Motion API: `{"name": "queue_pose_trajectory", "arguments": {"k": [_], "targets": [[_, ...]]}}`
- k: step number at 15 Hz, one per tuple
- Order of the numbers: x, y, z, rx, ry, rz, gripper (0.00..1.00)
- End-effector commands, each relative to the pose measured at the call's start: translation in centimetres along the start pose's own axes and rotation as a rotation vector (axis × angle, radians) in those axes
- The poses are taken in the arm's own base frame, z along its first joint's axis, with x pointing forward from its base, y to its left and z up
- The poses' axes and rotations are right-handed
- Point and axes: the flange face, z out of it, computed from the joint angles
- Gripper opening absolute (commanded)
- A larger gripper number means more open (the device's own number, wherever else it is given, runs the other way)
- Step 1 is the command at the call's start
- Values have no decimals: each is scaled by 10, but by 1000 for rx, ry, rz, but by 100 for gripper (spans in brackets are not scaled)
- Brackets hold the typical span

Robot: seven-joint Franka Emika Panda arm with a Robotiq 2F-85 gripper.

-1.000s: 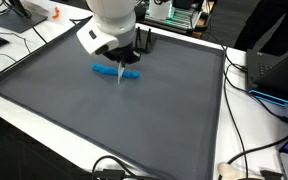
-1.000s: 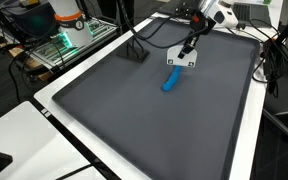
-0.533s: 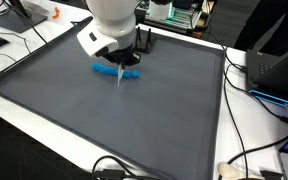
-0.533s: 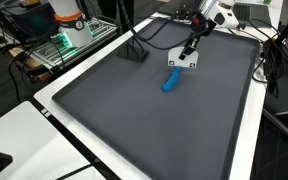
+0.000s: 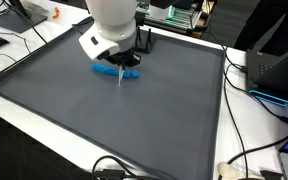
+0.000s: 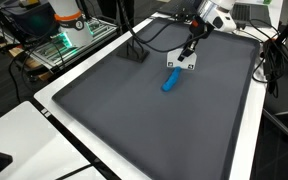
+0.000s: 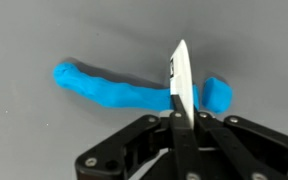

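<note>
My gripper (image 7: 181, 112) is shut on a thin white card-like blade (image 7: 181, 75), held edge-on and pointing down at the mat. Just below it lies a blue clay-like roll (image 7: 109, 88), long and lumpy, flat on the dark grey mat. In the wrist view the blade crosses in front of the roll near its right end. In both exterior views the gripper (image 5: 124, 62) (image 6: 187, 50) hangs just above the blue roll (image 5: 106, 70) (image 6: 170, 81), with the white blade (image 5: 119, 78) reaching down beside it. Whether the blade touches the roll cannot be told.
A large dark grey mat (image 5: 104, 120) (image 6: 134, 120) with a raised rim covers the white table. A small black stand (image 6: 136, 55) sits near the mat's far edge. Cables (image 5: 239, 160), monitors and lab gear ring the table.
The gripper with the white blade has shifted slightly, a little down and toward the blue roll. The roll has not moved.
</note>
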Motion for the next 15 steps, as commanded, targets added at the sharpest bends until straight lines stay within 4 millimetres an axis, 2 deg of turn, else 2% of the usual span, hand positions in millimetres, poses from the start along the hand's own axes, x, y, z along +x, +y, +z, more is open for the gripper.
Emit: {"name": "queue_pose_trajectory", "arguments": {"k": [1,15], "targets": [[3,-2,19,-17,-35,-27,1],[-9,0,35,4,-130,-86,1]]}}
